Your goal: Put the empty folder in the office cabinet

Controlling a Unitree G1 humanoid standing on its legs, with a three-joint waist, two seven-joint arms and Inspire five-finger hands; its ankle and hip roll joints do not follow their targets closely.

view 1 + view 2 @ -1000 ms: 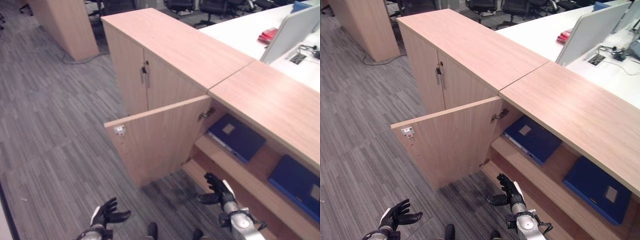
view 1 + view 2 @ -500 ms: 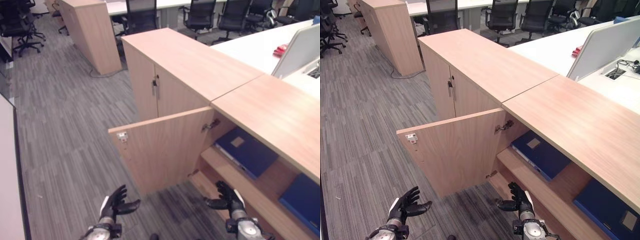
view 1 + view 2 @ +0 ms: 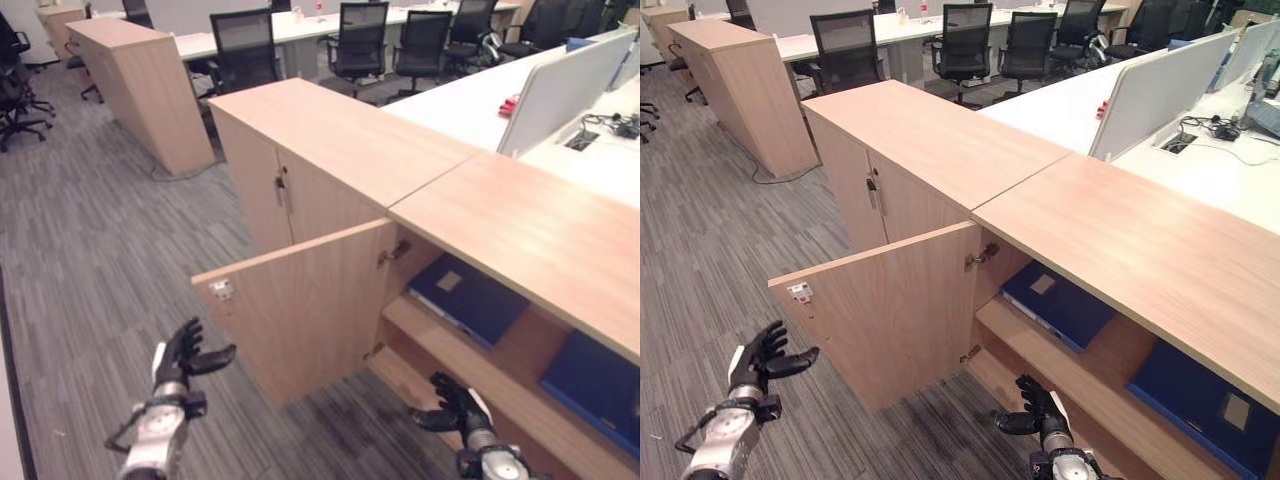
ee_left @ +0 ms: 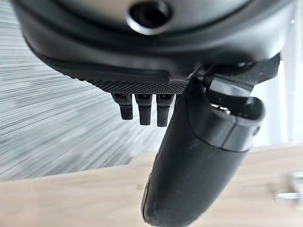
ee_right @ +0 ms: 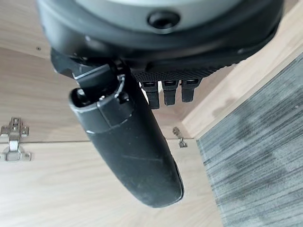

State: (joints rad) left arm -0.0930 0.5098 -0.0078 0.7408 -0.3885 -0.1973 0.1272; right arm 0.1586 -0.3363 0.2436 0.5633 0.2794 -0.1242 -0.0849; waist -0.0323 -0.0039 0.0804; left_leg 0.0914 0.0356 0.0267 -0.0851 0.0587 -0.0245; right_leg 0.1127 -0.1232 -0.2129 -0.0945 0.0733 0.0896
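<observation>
Your left hand [image 3: 183, 357] hangs low over carpet [image 3: 90, 270], just off free edge of open door [image 3: 300, 310] — fingers spread, holding nothing. Your right hand [image 3: 455, 403] sits low in front of lower shelf [image 3: 480, 365], fingers loosely apart, also empty. Cabinet [image 3: 520, 215] stands open: one blue folder [image 3: 468, 297] lies flat on shelf inside, near hinge side; second folder [image 3: 592, 385] lies further right on same shelf — well apart from first. Neighbouring cabinet [image 3: 330, 135] has doors closed.
</observation>
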